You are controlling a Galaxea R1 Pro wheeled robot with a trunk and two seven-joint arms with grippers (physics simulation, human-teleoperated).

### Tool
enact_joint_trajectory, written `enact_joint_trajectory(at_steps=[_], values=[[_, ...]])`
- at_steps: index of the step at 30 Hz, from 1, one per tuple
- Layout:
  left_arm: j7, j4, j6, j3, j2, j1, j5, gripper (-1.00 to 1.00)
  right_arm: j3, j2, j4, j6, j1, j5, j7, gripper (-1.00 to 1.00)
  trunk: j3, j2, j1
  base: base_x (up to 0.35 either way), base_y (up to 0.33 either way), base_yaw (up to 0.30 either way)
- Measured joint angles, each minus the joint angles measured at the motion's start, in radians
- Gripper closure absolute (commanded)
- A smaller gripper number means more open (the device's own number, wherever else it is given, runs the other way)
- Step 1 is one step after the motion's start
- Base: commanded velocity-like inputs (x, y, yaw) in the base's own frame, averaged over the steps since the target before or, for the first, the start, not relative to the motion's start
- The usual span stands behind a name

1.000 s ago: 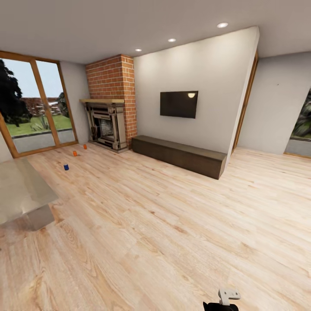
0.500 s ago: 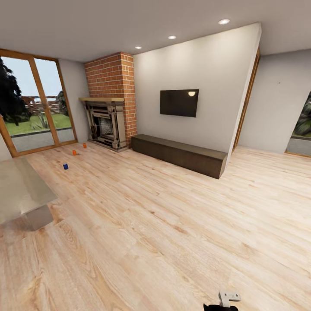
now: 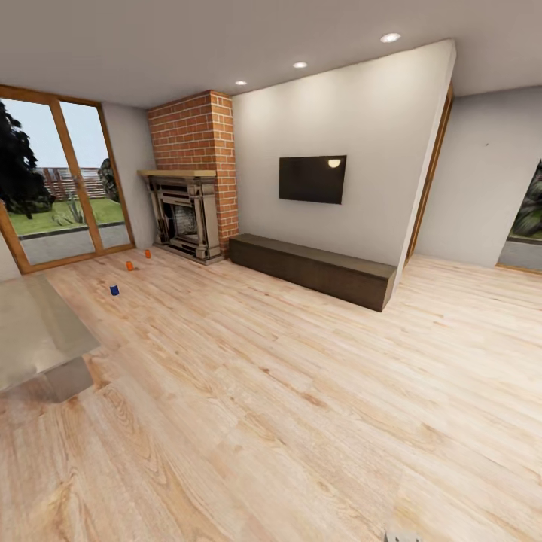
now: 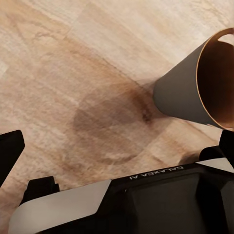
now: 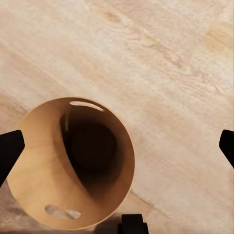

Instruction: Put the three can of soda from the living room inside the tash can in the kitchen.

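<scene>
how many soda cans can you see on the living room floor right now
3, all on the floor before the fireplace: blue can nearest the robot, orange can behind it, another orange can closest to the hearth. None looks hidden.

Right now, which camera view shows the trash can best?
The right wrist view: it looks straight down into the trash can, showing its whole round rim, dark inside and slot handle. The left wrist view shows part of its outer wall and rim at the picture's edge.
</scene>
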Motion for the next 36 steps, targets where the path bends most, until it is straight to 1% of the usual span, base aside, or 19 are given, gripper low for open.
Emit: enact_joint_trajectory(at_steps=[11, 18, 27, 36], values=[[0.000, 0.004, 0.000, -0.002, 0.000, -0.001, 0.001, -1.00, 0.002, 0.000, 0.007, -0.010, 0.000, 0.003, 0.001, -1.00, 0.000, 0.000, 0.000, 0.000, 0.000, 0.000], [0.000, 0.005, 0.000, -0.002, 0.001, -0.001, 0.002, -1.00, 0.009, 0.006, 0.000, -0.009, 0.000, 0.006, 0.003, -1.00, 0.000, 0.000, 0.000, 0.000, 0.000, 0.000], [0.000, 0.005, -0.001, -0.004, 0.001, -0.001, 0.001, -1.00, 0.012, 0.005, -0.003, -0.008, 0.000, 0.009, 0.004, -1.00, -0.009, 0.000, 0.000, 0.000, 0.000, 0.000], [0.000, 0.006, -0.002, -0.005, 0.001, -0.001, 0.000, -1.00, 0.010, 0.004, -0.001, -0.003, 0.000, 0.006, 0.002, -1.00, -0.011, 0.000, 0.000, 0.000, 0.000, 0.000]])
